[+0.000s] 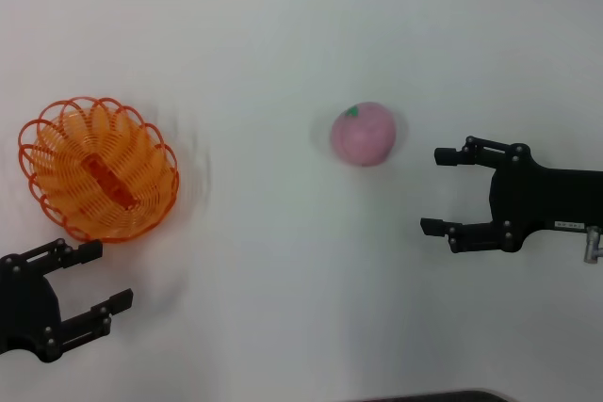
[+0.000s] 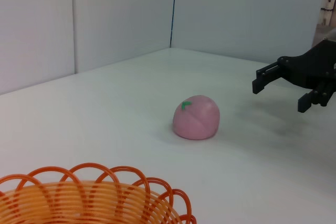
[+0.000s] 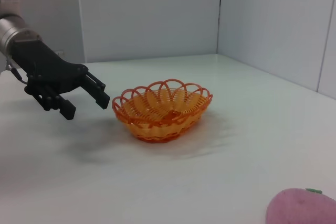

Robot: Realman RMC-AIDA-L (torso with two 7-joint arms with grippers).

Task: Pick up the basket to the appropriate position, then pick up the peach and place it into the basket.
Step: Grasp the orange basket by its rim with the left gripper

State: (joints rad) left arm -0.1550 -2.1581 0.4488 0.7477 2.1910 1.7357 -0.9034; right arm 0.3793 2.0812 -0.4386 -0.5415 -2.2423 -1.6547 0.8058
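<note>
The orange wire basket (image 1: pixel 99 168) sits on the white table at the left, upright and empty; its scalloped rim also shows in the left wrist view (image 2: pixel 100 195) and the whole basket in the right wrist view (image 3: pixel 161 109). My left gripper (image 1: pixel 104 278) is open just in front of the basket, apart from it, seen too from the right wrist (image 3: pixel 84 97). The pink peach (image 1: pixel 364 133) with its green spot lies near the table's middle (image 2: pixel 196 117) (image 3: pixel 300 207). My right gripper (image 1: pixel 438 190) is open to the right of the peach, not touching it (image 2: pixel 281 88).
White walls (image 2: pixel 121 19) enclose the table at the back and side. A dark edge (image 1: pixel 433 396) shows at the table's front.
</note>
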